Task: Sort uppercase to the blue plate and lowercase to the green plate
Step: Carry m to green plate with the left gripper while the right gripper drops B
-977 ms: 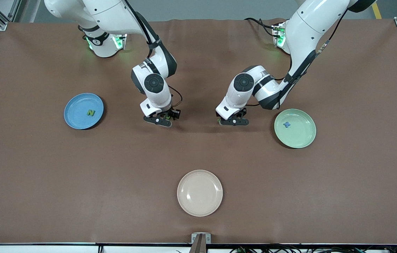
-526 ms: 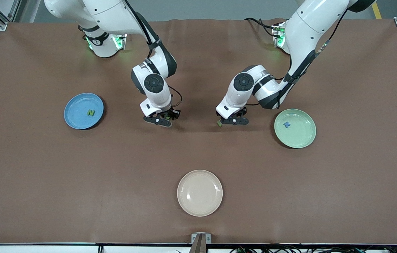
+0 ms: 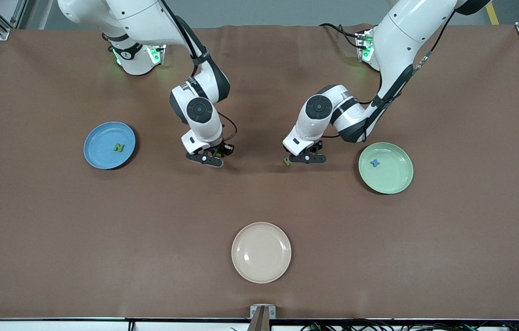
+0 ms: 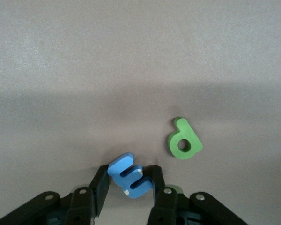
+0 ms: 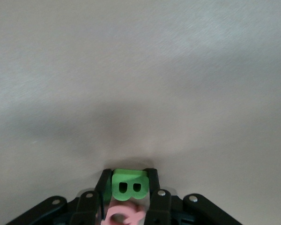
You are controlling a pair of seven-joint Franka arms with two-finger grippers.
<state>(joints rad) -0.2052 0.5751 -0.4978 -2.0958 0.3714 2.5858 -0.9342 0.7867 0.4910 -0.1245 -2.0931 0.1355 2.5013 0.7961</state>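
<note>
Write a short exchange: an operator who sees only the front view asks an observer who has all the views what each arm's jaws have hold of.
Operator: Both arms are down at the table between the blue plate and the green plate, but their wrists hide the jaws from me. What has the right arm got?
Observer: In the right wrist view, the right arm's jaws are shut on the green B.
Operator: And the left arm?
Observer: In the left wrist view, the left arm's jaws are still closing around the blue m.
</note>
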